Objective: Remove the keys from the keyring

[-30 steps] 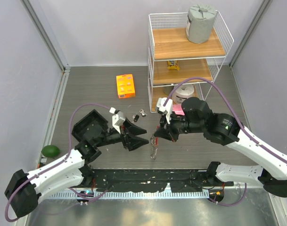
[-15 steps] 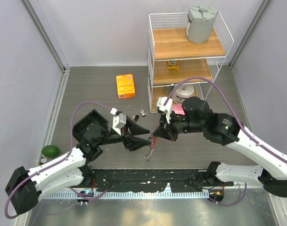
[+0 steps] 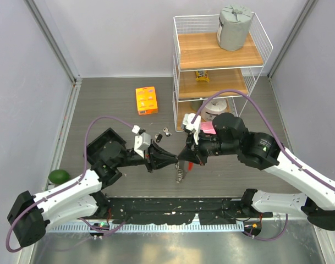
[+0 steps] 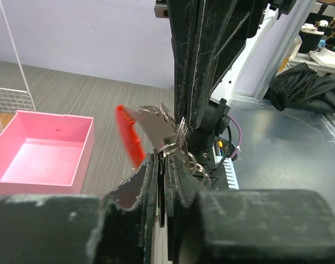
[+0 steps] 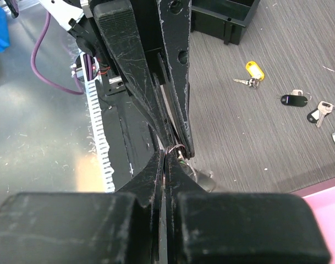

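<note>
Since a second ago, my left gripper (image 3: pixel 173 160) had slid in toward the wire shelf (image 3: pixel 175 82) and narrowed from spread to nearly pressed together, pinching what I judged to be a key (image 4: pixel 152 127). Loose keys (image 3: pixel 159 137), already off, lay on the counter (image 3: pixel 112 104) nearer the shelf. In front of the shelf's foot, the keyring (image 3: pixel 180 173) hung clear of the counter with its red strap (image 4: pixel 130 137) dangling, held up so both arms could work on it. My right gripper (image 3: pixel 185 160) stayed pinched on the ring itself, anchoring it.
</note>
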Controlling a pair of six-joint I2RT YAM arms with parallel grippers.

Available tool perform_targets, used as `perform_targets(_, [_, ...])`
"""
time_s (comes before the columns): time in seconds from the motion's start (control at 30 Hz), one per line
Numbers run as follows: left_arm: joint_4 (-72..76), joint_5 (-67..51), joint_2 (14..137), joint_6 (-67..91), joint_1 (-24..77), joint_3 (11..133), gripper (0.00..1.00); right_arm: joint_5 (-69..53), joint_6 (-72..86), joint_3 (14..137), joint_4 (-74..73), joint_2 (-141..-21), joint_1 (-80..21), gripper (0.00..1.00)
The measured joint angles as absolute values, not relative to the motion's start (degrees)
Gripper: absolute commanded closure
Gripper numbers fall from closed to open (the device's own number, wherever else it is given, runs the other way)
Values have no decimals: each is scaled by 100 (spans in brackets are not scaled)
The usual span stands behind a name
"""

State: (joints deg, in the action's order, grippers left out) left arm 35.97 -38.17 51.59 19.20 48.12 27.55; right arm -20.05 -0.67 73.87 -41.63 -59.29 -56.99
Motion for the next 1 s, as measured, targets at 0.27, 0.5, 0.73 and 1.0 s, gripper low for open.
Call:
perform_targets(0.27, [3168,-3824,5024,1706,4827,2808,100,-2005,-67,7345,-4163,-5924,-5699,95])
perform_targets(0.5, [2630,-3736,4558,1500,4827,2810,100,-2001,-47,7225,-4115,-5887,-5699,95])
perform_targets(0.73, [1800,-3553,4316,1402,4827,3140,100,-2008,-43,6982,-4016,-5808,-5699,95])
perform_targets(1.0, [1347,-3448,4298,1332,4831,3258,100,-2053,-30,6947,-3955,-5811,-5699,95])
